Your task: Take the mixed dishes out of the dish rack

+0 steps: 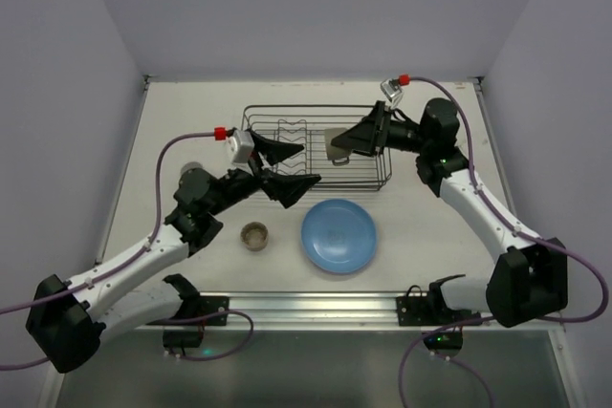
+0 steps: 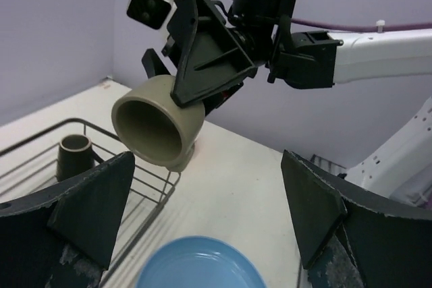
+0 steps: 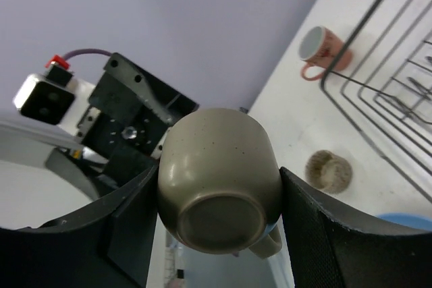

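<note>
Over the right end of the black wire dish rack (image 1: 306, 108), from the top camera, I see my right hand (image 1: 341, 140) gripping the olive-grey ceramic cup (image 1: 334, 153). My left hand (image 1: 308, 164) gapes wide and empty at the rack's near rail. From the left wrist, that cup hangs above the rack's rim, mouth toward me. From the right wrist, both fingers (image 3: 324, 234) press its sides, with its base facing the lens.

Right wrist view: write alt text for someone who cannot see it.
The right gripper clamps a grey cup, its base toward the camera and its handle at lower right. Behind it is the left wrist camera. To the right, a pink cup and a beige cup sit on the white table beside the rack.
</note>
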